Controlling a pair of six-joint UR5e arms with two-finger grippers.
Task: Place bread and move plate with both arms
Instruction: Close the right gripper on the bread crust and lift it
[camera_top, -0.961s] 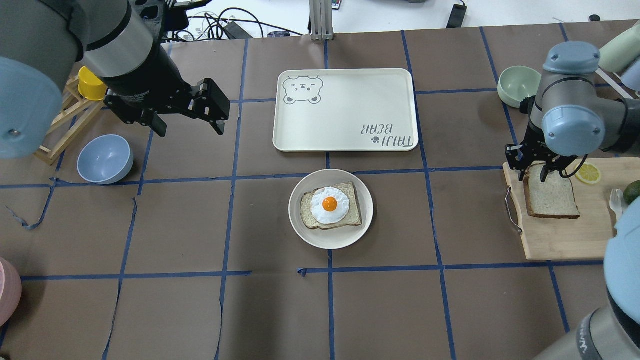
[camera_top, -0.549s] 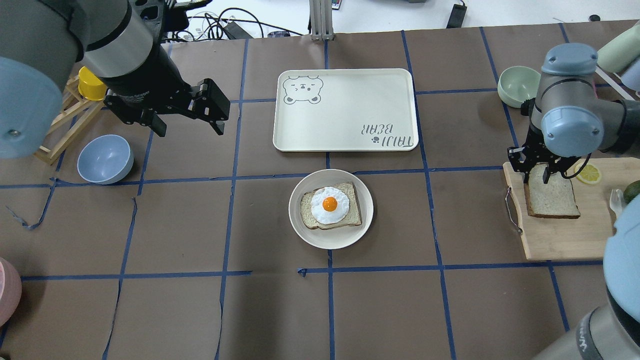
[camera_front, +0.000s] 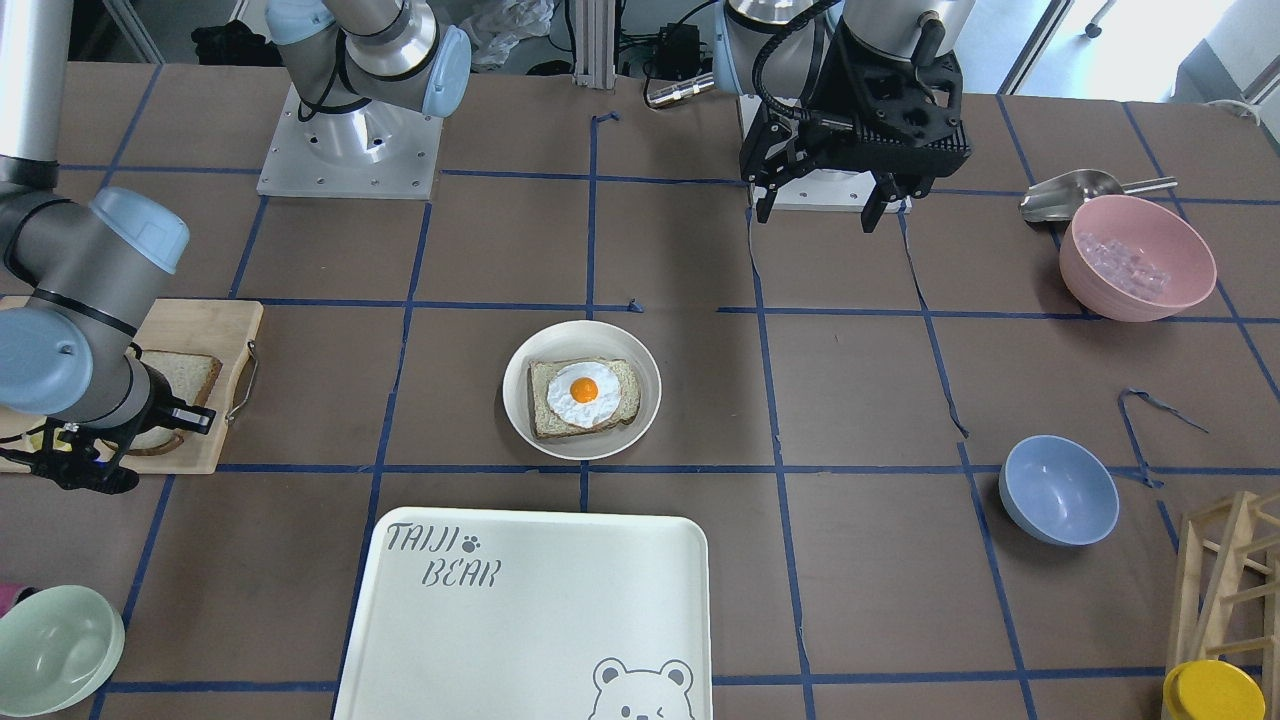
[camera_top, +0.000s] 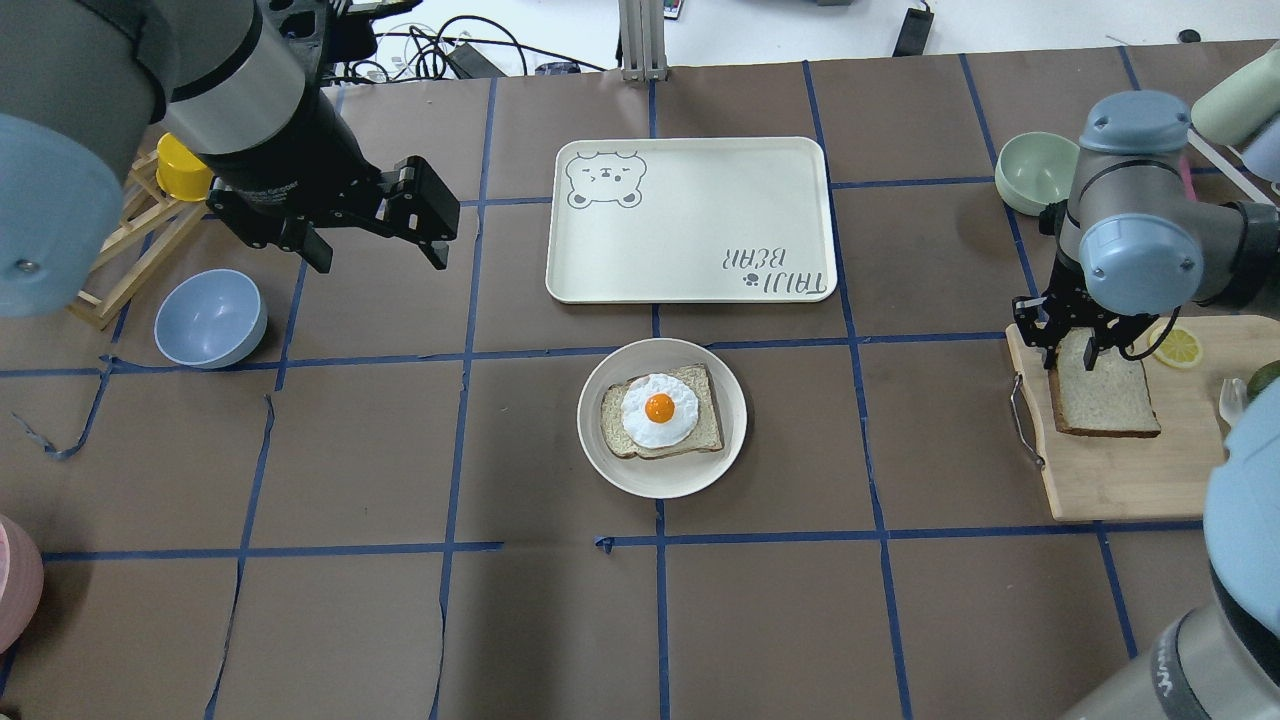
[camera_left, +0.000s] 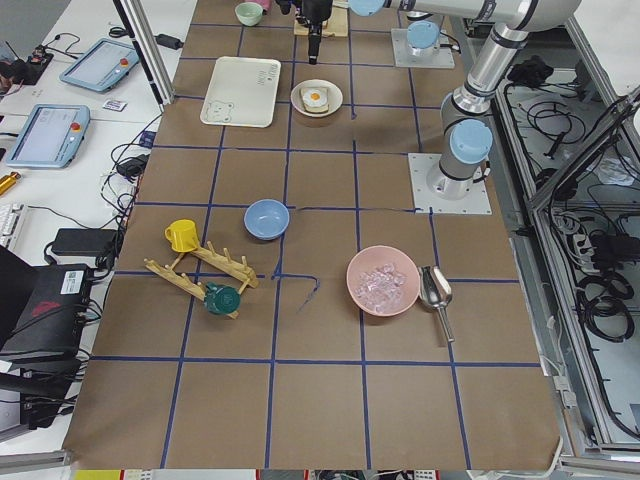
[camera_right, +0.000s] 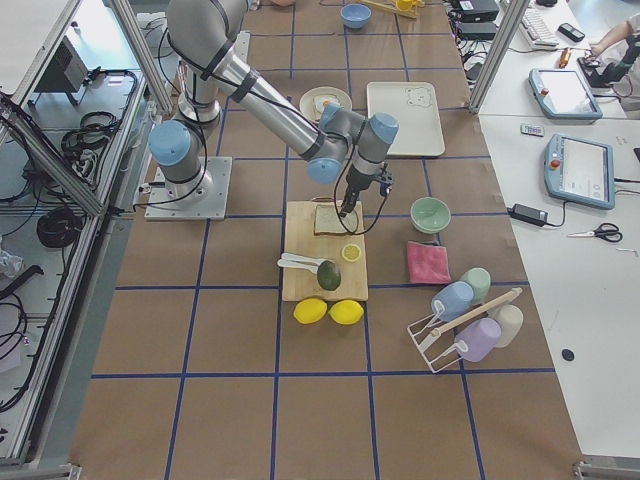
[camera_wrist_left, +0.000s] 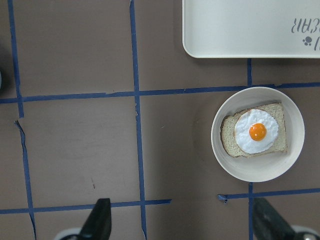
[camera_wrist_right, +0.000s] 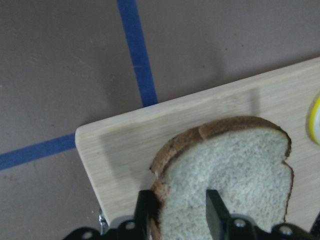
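Observation:
The bread (camera_top: 1105, 395) lies on a wooden cutting board (camera_top: 1130, 480) at the right. My right gripper (camera_top: 1072, 352) is at its far rounded end. In the right wrist view the narrow-set fingers (camera_wrist_right: 215, 212) are over the bread's (camera_wrist_right: 235, 185) crust edge, not yet gripping it. The plate (camera_top: 662, 485) sits at the table's middle and holds a squarer slice with a fried egg (camera_top: 660, 410). My left gripper (camera_top: 382, 260) is open and empty, high over the far left, well away from the plate (camera_wrist_left: 257, 172).
The white bear-printed tray (camera_top: 690, 220) lies just beyond the plate. A pale green bowl (camera_top: 1035, 170) stands beyond the board, with a lemon slice (camera_top: 1177, 346) on the board. A blue bowl (camera_top: 210, 318) and a wooden rack with a yellow cup (camera_top: 185, 165) are at the left.
The right arm's wrist has shifted slightly over the bread's far end. The bread still lies on the board. The left arm has not moved.

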